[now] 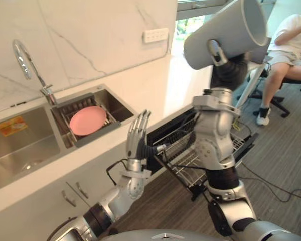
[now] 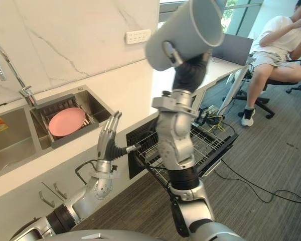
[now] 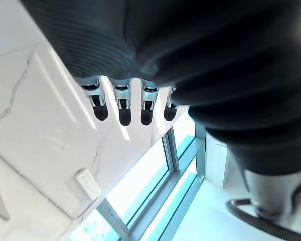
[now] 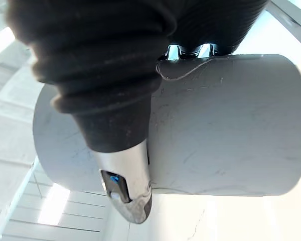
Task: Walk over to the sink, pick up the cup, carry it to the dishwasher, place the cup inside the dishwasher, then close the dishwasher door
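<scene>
Fingers (image 4: 174, 51) and thumb of the right hand (image 1: 218, 54) wrap the tilted grey cup (image 1: 236, 25); left hand (image 1: 138, 133) straight-fingered.

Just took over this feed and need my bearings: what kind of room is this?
Probably an office kitchenette: a steel sink with a faucet, an open dishwasher under the counter, and a person seated on an office chair.
</scene>
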Controlling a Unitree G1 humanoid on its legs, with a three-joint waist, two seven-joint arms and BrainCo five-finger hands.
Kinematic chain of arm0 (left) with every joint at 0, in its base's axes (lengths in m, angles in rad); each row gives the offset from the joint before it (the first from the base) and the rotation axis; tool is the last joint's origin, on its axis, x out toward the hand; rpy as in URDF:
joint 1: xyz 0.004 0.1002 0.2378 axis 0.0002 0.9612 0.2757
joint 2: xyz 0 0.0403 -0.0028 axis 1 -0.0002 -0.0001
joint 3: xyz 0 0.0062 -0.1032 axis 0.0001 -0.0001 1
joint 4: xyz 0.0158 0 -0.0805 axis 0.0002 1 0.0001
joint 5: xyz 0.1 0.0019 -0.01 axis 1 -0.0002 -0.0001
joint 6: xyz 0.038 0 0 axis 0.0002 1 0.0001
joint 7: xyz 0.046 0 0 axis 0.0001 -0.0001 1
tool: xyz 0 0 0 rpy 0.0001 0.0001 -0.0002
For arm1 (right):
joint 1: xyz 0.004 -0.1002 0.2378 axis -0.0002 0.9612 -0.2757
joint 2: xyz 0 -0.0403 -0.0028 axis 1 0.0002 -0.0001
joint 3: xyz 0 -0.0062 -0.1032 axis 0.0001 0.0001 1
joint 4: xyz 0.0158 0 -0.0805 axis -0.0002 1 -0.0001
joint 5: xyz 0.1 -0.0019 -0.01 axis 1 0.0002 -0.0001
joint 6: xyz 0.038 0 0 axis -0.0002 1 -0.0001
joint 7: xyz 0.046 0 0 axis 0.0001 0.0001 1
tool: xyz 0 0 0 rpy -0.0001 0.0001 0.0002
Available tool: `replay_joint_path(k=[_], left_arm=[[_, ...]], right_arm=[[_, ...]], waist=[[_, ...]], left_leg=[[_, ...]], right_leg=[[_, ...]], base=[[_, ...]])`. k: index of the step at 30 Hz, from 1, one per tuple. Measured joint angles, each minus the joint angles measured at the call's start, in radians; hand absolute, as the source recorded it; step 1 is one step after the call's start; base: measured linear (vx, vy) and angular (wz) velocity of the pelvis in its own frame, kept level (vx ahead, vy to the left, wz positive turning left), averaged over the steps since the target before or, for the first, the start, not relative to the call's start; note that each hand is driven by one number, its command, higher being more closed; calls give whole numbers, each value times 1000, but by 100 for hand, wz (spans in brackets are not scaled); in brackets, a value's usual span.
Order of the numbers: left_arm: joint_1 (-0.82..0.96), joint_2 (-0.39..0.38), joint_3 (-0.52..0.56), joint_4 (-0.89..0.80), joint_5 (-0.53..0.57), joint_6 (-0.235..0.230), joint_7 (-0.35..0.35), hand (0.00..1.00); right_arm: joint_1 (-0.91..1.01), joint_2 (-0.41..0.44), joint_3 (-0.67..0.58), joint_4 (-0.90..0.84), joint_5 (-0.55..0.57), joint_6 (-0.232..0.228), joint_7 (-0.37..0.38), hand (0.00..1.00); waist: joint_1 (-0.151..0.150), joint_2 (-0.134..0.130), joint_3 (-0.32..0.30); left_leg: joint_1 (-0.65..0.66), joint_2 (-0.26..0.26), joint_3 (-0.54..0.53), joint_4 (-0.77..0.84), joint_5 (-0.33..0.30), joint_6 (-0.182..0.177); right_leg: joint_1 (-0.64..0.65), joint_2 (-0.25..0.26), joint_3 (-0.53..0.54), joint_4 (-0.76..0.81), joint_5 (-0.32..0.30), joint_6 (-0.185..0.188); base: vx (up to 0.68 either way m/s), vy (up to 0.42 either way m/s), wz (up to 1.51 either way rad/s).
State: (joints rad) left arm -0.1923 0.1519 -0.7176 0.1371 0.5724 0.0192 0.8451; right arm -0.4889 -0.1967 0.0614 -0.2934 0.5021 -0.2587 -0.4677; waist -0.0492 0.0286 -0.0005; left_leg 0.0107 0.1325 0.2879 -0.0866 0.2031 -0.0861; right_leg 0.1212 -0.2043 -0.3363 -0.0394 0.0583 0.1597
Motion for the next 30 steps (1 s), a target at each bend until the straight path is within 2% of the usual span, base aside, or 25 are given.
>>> replay_joint_path(k=[3,6,7,9,11,14,16,17,18,19,21,23,25,27,30], left_arm=[[-1,-3,45,0,18,-23,0,0],[-1,-19,47,-1,-29,-95,-23,0],[0,-36,42,-1,-87,-135,-56,0],[0,-52,33,-1,-155,-166,-103,0],[13,-61,9,-1,-252,-201,-200,0],[64,-69,7,-1,-312,-205,-284,0],[136,-62,-1,1,-354,-206,-404,0],[151,-55,-15,3,-354,-206,-429,0],[182,-42,-42,12,-376,-204,-492,0],[206,-35,-76,36,-392,-190,-555,0],[251,-31,-107,85,-391,-167,-628,0],[280,-19,-114,152,-321,-148,-671,0],[282,19,-107,254,-151,-145,-688,0],[282,63,-100,302,-28,-135,-703,0],[282,115,-53,410,91,-55,-708,0]], right_arm=[[104,-39,-77,-3,2,0,0,100],[177,-51,-140,-3,1,1,0,100],[207,-52,-167,-2,1,3,1,100],[224,-53,-192,1,0,12,7,100],[260,-65,-222,25,-5,36,36,100],[308,-95,-259,93,-51,70,87,100],[359,-117,-308,192,-119,96,139,100],[369,-127,-312,223,-126,101,147,100],[384,-148,-322,289,-144,114,166,100],[397,-169,-328,345,-155,117,180,100],[398,-186,-341,412,-156,118,204,100],[397,-214,-341,463,-157,118,227,100],[388,-255,-338,541,-157,116,254,100],[369,-270,-336,596,-158,117,276,100],[318,-308,-289,673,-199,119,316,100]], waist=[[-11,6,3],[-17,15,10],[-22,13,12],[-26,10,14],[-31,9,15],[-35,4,18],[-35,0,20],[-35,-1,21],[-35,-3,22],[-36,-5,23],[-30,-7,24],[-24,-14,29],[-18,-31,40],[-20,-44,49],[-20,-49,73]], left_leg=[[5,1,13,0,-3,1],[4,2,25,0,-5,1],[5,3,27,0,-5,0],[6,3,30,0,-6,-2],[8,4,37,0,-8,-3],[8,4,39,0,-11,-4],[4,4,37,-1,-15,-4],[3,4,36,-1,-17,-3],[-2,5,30,-1,-17,-3],[-12,4,16,-1,-17,-3],[-27,5,11,-1,-15,-4],[-33,4,7,-1,-15,-3],[-36,1,-12,0,-13,-3],[-34,-4,-24,0,-13,-3],[-42,-11,-39,0,-13,-3]], right_leg=[[-4,-1,12,1,0,0],[-16,-1,26,4,0,0],[-17,-1,27,4,0,0],[-17,-1,30,4,0,0],[-20,-1,38,3,-1,1],[-21,-1,42,1,-2,2],[-23,-2,40,2,-5,4],[-22,-2,39,2,-6,5],[-23,-3,32,2,-7,5],[-24,-4,20,2,-10,6],[-37,-4,18,4,-12,6],[-37,-4,9,1,-12,7],[-28,-2,-10,3,-19,7],[-15,-2,-28,3,-19,5],[-14,-6,-39,1,-20,5]], base=[[-2,4,-12],[6,0,-13],[15,-7,-6],[23,-10,-6],[23,-9,-9],[11,-4,-3],[10,-3,2],[19,-5,9],[20,-9,20],[18,-8,21],[18,-1,12],[27,-5,8],[28,-12,19],[22,-2,21],[1,14,17]])
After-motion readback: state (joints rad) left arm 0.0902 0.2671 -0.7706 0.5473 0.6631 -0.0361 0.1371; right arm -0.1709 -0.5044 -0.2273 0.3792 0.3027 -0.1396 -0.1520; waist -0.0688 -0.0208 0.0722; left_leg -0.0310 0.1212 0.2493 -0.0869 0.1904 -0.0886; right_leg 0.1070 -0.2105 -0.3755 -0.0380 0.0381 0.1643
